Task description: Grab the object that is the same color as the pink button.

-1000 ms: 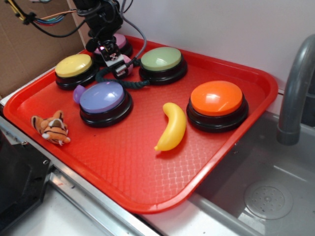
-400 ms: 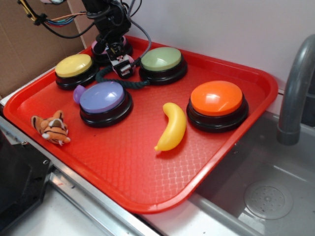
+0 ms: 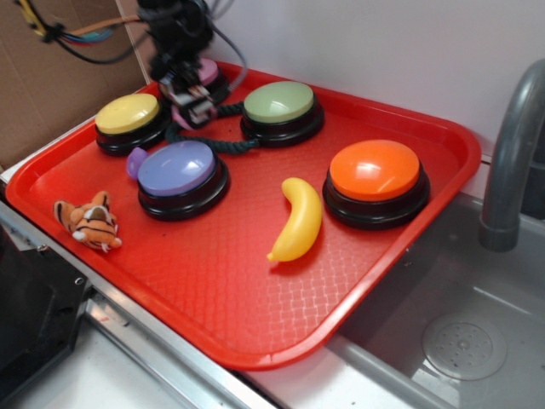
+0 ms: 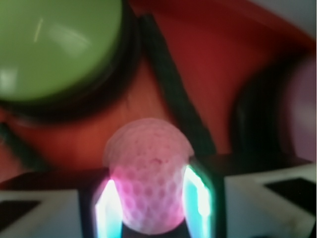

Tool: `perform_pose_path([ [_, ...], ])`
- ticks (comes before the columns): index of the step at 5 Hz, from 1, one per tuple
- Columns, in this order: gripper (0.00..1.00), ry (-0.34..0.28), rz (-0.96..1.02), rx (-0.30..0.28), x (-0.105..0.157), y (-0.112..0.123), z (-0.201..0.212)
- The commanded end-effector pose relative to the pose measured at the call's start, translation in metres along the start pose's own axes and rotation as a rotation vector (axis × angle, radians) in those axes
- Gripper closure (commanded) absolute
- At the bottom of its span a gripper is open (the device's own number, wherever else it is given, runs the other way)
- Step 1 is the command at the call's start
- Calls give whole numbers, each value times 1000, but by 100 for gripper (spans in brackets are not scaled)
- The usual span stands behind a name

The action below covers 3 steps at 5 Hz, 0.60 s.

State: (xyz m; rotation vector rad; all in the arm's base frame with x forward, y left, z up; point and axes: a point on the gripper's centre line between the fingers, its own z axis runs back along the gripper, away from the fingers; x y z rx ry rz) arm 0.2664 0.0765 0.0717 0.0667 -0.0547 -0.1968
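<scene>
One small pink ball [image 4: 148, 176] sits squarely between the two fingers of the gripper [image 4: 148, 206], which are clenched on its opposite sides at roughly its widest part; in the wrist view its dimpled, golf-ball-like skin shows clearly. I judge it light and fairly firm, and the dimples should give the pads some bite, though a round body can still squirt out if the squeeze falls above or below the middle, so the present hold across the equator looks like the right one. A dark green rope [image 3: 223, 145] lies loose on the tray beside the ball; the rope is limp. In the exterior view the ball is mostly hidden by the gripper [image 3: 189, 102], at the back left of the red tray [image 3: 255, 290], just in front of the pink button [image 3: 207, 70] and between the yellow button [image 3: 128, 112] and the green button [image 3: 279, 100]. Whether the ball is clear of the tray cannot be told. Farther forward lie the lavender button [image 3: 177, 168] and the banana [image 3: 298, 219].
</scene>
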Motion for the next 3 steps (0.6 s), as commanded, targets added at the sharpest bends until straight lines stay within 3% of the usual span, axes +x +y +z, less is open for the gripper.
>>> perform_pose_path([
  [1, 100, -30, 98, -26, 16, -37, 79],
  [2, 100, -55, 76, -99, 25, -65, 90],
  [3, 100, -25, 80, -44, 30, -71, 86],
])
